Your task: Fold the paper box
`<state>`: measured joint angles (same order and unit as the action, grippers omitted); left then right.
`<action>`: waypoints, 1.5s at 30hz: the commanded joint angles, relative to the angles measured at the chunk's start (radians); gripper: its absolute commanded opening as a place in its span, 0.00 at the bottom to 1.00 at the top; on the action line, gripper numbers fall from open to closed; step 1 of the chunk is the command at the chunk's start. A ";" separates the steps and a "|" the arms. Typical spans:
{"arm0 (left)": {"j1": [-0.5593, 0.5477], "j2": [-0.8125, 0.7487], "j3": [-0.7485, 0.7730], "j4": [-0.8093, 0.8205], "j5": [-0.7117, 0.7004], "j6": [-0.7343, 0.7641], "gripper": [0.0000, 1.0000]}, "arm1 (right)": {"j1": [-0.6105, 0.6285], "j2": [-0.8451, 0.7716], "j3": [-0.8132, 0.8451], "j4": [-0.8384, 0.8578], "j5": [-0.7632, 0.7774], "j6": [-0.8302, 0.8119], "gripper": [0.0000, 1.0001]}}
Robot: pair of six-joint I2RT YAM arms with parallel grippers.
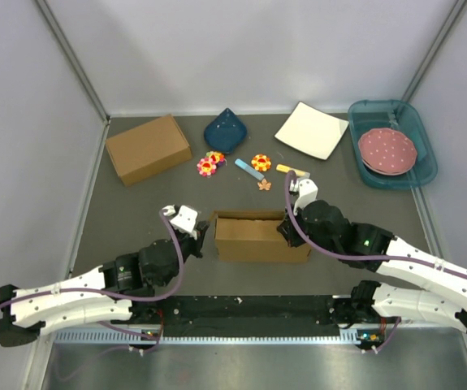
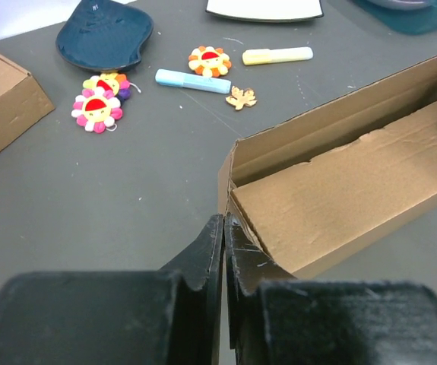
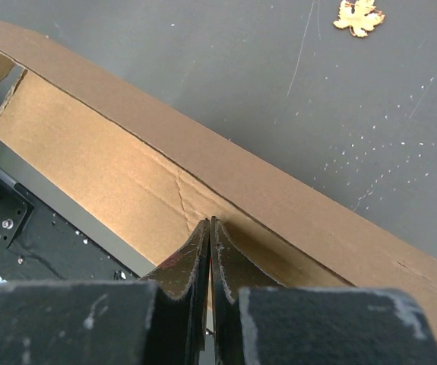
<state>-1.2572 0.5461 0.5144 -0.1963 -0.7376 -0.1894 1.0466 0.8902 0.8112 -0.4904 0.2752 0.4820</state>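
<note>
Top external view: paper box (image 1: 261, 237) stands near-centre, just beyond the arm bases, walls up and top open. Left gripper (image 2: 224, 242) is pinched narrow on its left end wall. Right gripper (image 3: 210, 237) is pinched likewise on a long wall (right end). Farther out: flower toys (image 1: 208, 165), markers (image 1: 248, 169). Farthest: deeper cardboard box (image 1: 148, 149) left, white plate (image 1: 312, 130), teal tray (image 1: 371, 118) right.

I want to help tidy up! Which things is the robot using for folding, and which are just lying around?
For the job: paper box, left gripper, right gripper.
Lying about: deeper cardboard box, flower toys, highlighters, leaf, blue dish, white plate, teal tray, pink plate.
</note>
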 commanded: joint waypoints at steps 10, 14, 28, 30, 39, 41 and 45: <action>0.008 -0.003 0.108 0.024 0.050 -0.039 0.00 | 0.020 -0.004 -0.041 -0.042 -0.028 0.015 0.00; 0.008 0.003 0.104 0.028 0.072 -0.051 0.01 | 0.020 -0.007 -0.047 -0.042 -0.028 0.020 0.00; 0.007 0.049 0.073 0.043 0.122 -0.130 0.00 | 0.020 -0.008 -0.060 -0.043 -0.022 0.021 0.00; 0.008 0.052 0.067 0.044 0.127 -0.137 0.00 | 0.020 -0.007 -0.063 -0.042 -0.022 0.023 0.00; 0.005 0.067 0.052 0.067 0.165 -0.159 0.00 | 0.030 -0.007 -0.064 -0.042 -0.016 0.026 0.00; 0.007 0.072 0.050 0.070 0.178 -0.170 0.00 | 0.030 -0.005 -0.066 -0.042 -0.016 0.027 0.00; 0.007 0.081 0.047 0.072 0.184 -0.171 0.00 | 0.032 -0.007 -0.067 -0.042 -0.013 0.029 0.00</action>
<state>-1.2442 0.6102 0.5682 -0.1864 -0.6395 -0.3317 1.0557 0.8715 0.7784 -0.4599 0.2810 0.4999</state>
